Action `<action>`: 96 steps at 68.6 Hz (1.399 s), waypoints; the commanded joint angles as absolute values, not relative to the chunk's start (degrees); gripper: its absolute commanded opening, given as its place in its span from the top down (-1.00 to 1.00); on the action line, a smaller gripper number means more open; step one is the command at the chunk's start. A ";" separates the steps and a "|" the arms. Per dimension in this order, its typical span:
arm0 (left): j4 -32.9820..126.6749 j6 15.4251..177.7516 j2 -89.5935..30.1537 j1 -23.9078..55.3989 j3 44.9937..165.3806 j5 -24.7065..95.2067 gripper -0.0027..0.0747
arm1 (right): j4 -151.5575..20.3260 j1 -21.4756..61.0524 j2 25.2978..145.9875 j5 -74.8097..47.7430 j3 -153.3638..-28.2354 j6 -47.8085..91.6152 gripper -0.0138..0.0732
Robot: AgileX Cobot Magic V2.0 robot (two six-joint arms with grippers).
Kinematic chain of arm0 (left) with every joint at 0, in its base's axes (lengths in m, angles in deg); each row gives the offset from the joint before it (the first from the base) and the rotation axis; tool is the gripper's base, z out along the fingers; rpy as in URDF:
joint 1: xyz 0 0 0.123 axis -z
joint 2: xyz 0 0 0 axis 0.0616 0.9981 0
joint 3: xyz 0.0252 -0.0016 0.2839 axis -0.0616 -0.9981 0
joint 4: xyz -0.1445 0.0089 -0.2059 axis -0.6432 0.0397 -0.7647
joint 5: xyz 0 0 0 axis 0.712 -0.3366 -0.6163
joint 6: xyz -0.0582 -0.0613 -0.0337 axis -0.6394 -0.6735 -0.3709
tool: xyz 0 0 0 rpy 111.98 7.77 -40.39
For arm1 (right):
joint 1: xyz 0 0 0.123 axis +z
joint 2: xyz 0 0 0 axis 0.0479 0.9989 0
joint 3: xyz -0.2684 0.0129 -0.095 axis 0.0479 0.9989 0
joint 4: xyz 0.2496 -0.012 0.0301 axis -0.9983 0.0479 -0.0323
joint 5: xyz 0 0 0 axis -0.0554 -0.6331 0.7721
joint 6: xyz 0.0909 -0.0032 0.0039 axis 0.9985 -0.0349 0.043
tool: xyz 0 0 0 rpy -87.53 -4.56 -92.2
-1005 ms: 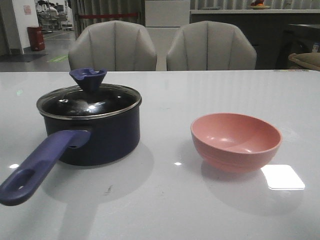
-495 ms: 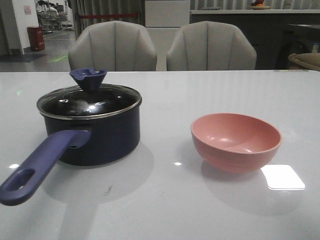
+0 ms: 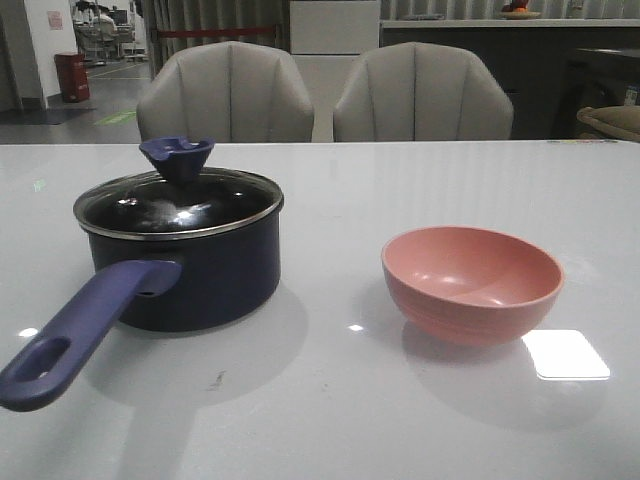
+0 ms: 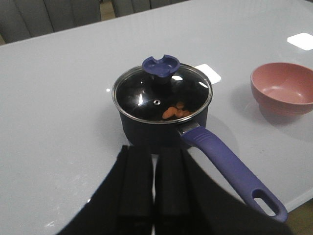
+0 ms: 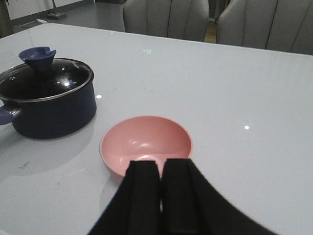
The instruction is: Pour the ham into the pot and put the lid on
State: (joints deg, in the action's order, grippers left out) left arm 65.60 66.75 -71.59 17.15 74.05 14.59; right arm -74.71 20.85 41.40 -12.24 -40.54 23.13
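The navy pot [image 3: 200,270] stands on the left of the table, its purple-blue handle [image 3: 80,335] pointing toward the front. The glass lid [image 3: 180,205] with its blue knob [image 3: 176,158] sits on the pot. In the left wrist view the ham [image 4: 176,112] shows as orange slices through the lid [image 4: 161,95]. The pink bowl [image 3: 472,283] is empty on the right. My left gripper [image 4: 154,156] is shut and empty, held back from the pot [image 4: 146,132]. My right gripper [image 5: 160,169] is shut and empty, held well back from the bowl [image 5: 145,142].
Two grey chairs [image 3: 325,95] stand behind the table's far edge. The white table [image 3: 330,420] carries bright light reflections, one [image 3: 565,353] right of the bowl. The pot also shows in the right wrist view [image 5: 49,105].
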 commanded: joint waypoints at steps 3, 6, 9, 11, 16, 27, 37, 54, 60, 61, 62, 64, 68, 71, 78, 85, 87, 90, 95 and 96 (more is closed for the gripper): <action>63.92 66.75 -74.51 17.27 73.04 20.27 0.64 | -75.00 20.96 41.84 -8.10 -42.07 22.61 0.32; 63.35 66.75 -74.99 17.27 72.90 19.94 0.64 | -75.00 20.96 41.84 -8.10 -42.07 22.61 0.32; 63.25 66.75 -75.25 17.27 72.76 19.68 0.64 | -75.00 20.96 41.84 -8.10 -42.07 22.61 0.32; 63.25 66.75 -75.25 17.27 72.66 19.54 0.64 | -75.00 20.96 41.84 -8.10 -42.07 22.61 0.32; 63.25 66.75 -75.25 17.27 72.66 19.54 0.64 | -75.00 20.96 41.84 -8.10 -42.07 22.61 0.32; 63.25 66.75 -75.25 17.27 72.66 19.54 0.64 | -75.00 20.96 41.84 -8.10 -42.07 22.61 0.32; 63.25 66.75 -75.25 17.27 72.66 19.54 0.64 | -75.00 20.96 41.84 -8.10 -42.07 22.61 0.32; 71.36 64.02 -75.25 16.96 69.67 24.75 0.64 | -75.00 20.96 41.84 -8.10 -42.07 22.61 0.32; 76.36 60.31 -75.95 14.44 65.21 34.26 0.64 | -75.00 20.96 41.84 -8.10 -42.07 22.61 0.32; 76.53 60.30 -76.17 13.54 64.37 35.69 0.64 | -75.00 20.96 41.84 -8.10 -42.07 22.61 0.32; 76.53 60.30 -76.42 12.90 63.51 37.11 0.64 | -75.00 20.96 41.84 -8.10 -42.07 22.61 0.32; 76.53 60.30 -77.16 11.62 61.32 40.40 0.64 | -75.00 20.96 41.84 -8.10 -42.07 22.61 0.32; 76.27 60.02 -78.36 9.15 58.07 45.49 0.64 | -75.00 20.96 41.84 -8.10 -42.07 22.61 0.32; 76.14 58.67 -79.73 7.51 54.84 49.37 0.64 | -75.00 20.96 41.84 -8.10 -42.07 22.61 0.32; 76.14 56.79 -83.62 4.21 48.42 57.34 0.64 | -75.00 20.96 41.84 -8.10 -42.07 22.61 0.32; 76.14 53.43 -87.14 2.13 46.43 54.99 0.64 | -75.00 20.96 41.84 -8.10 -42.07 22.61 0.32; 76.14 52.59 -87.98 1.80 46.38 53.70 0.64 | -75.00 20.96 41.84 -8.10 -42.07 22.61 0.32; 76.14 52.59 -88.66 1.41 46.38 53.30 0.64 | -75.00 20.96 41.84 -8.10 -42.07 22.61 0.32; 76.58 52.59 -88.77 1.29 46.38 52.99 0.64 | -75.00 20.96 41.84 -8.10 -42.07 22.61 0.32; 76.58 52.59 -88.77 1.29 46.38 52.99 0.64 | -75.00 20.96 41.84 -8.10 -42.07 22.61 0.32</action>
